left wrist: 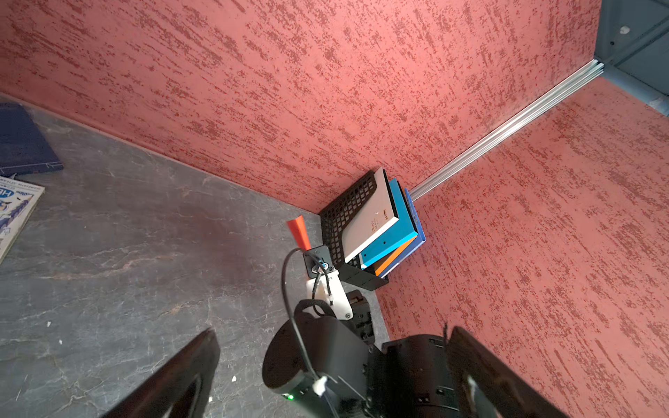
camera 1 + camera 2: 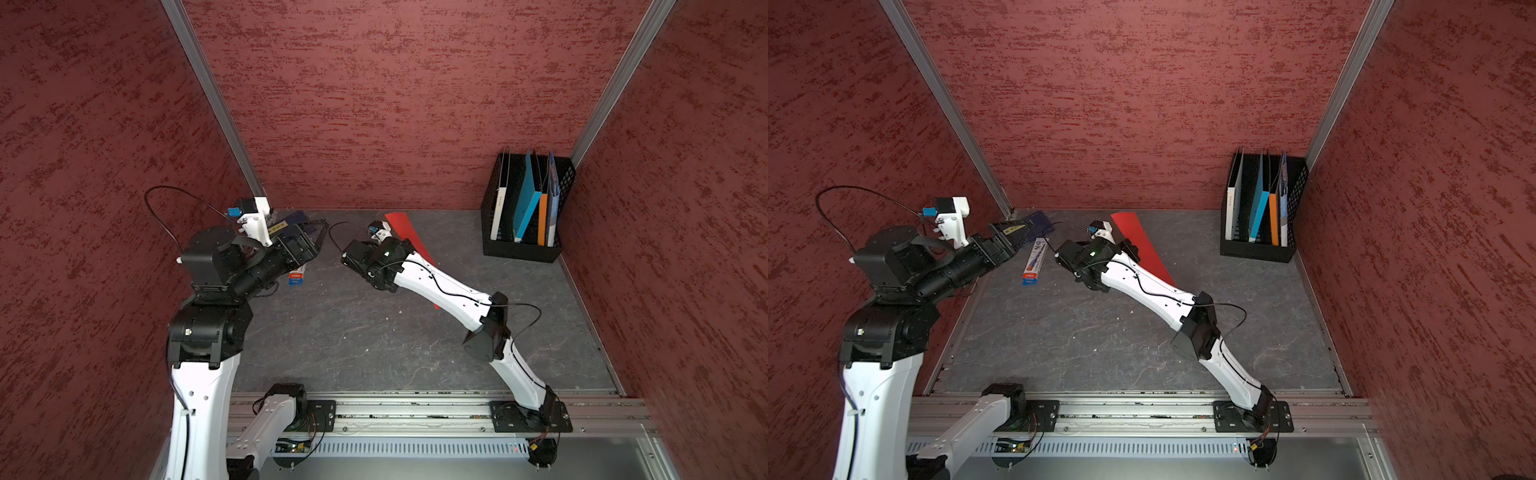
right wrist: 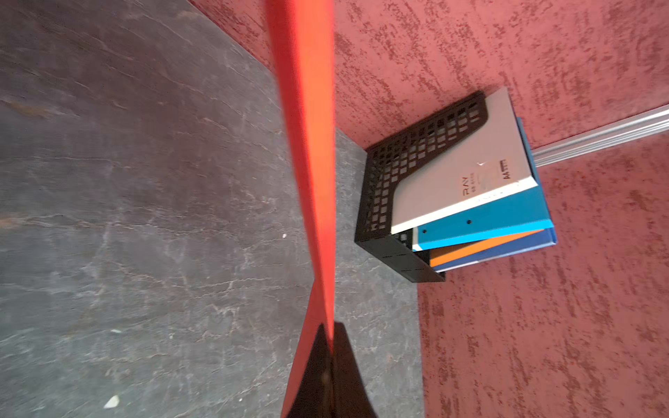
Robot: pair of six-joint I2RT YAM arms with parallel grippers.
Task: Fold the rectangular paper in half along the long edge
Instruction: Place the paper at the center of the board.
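My right hand (image 3: 327, 336) is clamped on the rectangular paper (image 2: 405, 232), which runs from the pinch toward the far wall, nearly edge-on in the wrist view. I judge the fold goes best if I carry the held edge low across to the opposite long edge, match the corners, then press. The sheet hangs in the air over the far-centre of the desk (image 2: 353, 332), left of the file rack (image 2: 519, 249). My left hand (image 2: 1017, 230) hovers far left, spread wide and empty, well apart from it.
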